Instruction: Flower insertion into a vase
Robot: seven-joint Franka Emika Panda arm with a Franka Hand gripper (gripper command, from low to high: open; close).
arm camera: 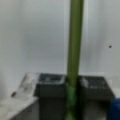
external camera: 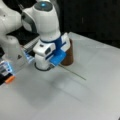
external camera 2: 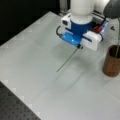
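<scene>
Looking down my wrist view first, I see my gripper (arm camera: 72, 86) with its two dark fingers (arm camera: 51, 87) pressed against a green stem (arm camera: 74, 45) from either side; I am clenched on it. The stem runs straight up out of that picture over a pale table (arm camera: 32, 37). Neither the vase nor the stem's far end shows here.

In a front view, my gripper (external camera: 58, 64) is well above the table (external camera: 75, 100), its white and blue body hiding the fingers. The stem (external camera: 73, 73) shows as a thin line slanting away from under the blue part toward that view's right and bottom, well above the table; I think its tip touches nothing, though I cannot be sure. The vase (external camera: 68, 56) stands upright just behind my gripper, partly covered by it.

In a front view from the opposite side, my gripper (external camera 2: 79, 46) sits near the top, and the stem (external camera 2: 67, 61) slants down toward that view's left. Here the vase (external camera 2: 112, 63) stands clear at the right edge, apart from me, its dark inside showing. Something thin seems to rise from its mouth.
</scene>
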